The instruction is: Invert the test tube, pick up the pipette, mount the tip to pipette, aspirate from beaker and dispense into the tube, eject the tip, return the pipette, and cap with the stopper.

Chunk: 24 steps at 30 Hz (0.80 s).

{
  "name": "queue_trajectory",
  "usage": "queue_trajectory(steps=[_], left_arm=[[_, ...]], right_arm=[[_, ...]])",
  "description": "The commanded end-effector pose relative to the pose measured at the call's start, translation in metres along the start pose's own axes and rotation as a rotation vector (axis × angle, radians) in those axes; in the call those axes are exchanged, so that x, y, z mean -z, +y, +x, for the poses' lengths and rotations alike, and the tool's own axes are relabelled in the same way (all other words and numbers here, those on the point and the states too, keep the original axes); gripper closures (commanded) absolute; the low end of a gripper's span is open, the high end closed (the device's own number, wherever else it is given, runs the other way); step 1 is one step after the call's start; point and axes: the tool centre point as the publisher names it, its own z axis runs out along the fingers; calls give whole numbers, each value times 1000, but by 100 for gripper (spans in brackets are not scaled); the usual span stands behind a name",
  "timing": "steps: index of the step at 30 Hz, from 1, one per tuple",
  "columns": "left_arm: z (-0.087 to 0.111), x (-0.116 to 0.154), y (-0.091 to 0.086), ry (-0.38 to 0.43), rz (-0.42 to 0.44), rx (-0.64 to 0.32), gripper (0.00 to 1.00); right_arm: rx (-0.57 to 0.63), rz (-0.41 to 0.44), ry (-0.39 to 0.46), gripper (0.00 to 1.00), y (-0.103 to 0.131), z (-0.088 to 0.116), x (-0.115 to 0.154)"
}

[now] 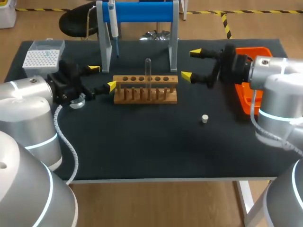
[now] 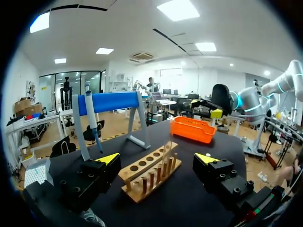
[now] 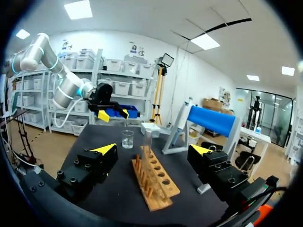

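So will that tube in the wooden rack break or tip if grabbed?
Probably fragile: the test tube looks thin and clear, so a hard squeeze could crack it. It stands tall above the rack, so a sideways nudge might tilt it.

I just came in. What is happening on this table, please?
Nothing is held right now. Both arms hover by the wooden test tube rack, the left gripper at one end and the right gripper at the other, both open and empty. A test tube stands in the rack. The pipette hangs on its blue stand, and the stopper lies loose on the table.
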Motion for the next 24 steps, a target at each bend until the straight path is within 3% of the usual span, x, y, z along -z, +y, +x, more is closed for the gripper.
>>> queue_trajectory(steps=[1,7,13,24], left_arm=[[1,0,1,-3,4,0,0],[1,0,1,-3,4,0,0],[1,0,1,-3,4,0,0],[1,0,1,-3,4,0,0]], right_arm=[[9,-78,208,0,-2,-25,-14],[13,-141,341,0,1,-26,-33],[-15,-133,432,0,-9,-18,-53],[-40,-105,469,0,-27,-13,-83]])
